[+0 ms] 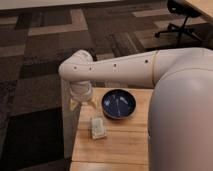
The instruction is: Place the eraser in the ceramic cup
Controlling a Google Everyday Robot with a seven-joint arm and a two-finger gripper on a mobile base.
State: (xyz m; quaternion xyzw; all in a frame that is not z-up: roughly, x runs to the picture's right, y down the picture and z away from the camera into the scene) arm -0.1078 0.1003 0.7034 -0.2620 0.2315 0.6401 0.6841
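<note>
My gripper (83, 103) hangs from the white arm (120, 70) over the far left corner of the wooden table (122, 147), pointing down, just left of the dark blue bowl (119, 104). The wrist covers what lies under it. The eraser is the whitish block in front of the gripper. The ceramic cup is the dark blue bowl, in plain view right of the gripper.
The whitish rectangular block (98, 128) lies on the table in front of the gripper. My white body fills the right side. The table's left edge drops to patterned carpet. An office chair (180, 20) stands far back right.
</note>
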